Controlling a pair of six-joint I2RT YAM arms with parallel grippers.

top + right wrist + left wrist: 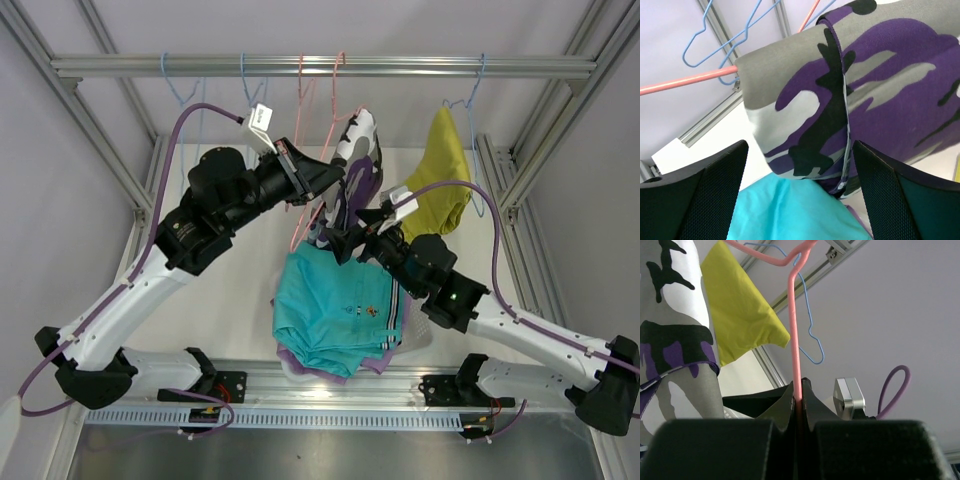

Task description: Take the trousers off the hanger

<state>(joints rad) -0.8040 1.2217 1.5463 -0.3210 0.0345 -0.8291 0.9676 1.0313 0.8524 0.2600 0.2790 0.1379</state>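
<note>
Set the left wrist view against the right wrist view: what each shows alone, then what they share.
Left wrist only: the left gripper shut on the pink hanger, and the yellow trousers. Right wrist only: the right gripper open, with the teal trousers below. Both: the purple camouflage trousers, blue hangers and pink hanger wire.

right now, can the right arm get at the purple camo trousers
Probably yes: the right gripper is open and faces the purple camo trousers closely, with nothing between them. The left gripper is shut on a pink hanger.
</note>
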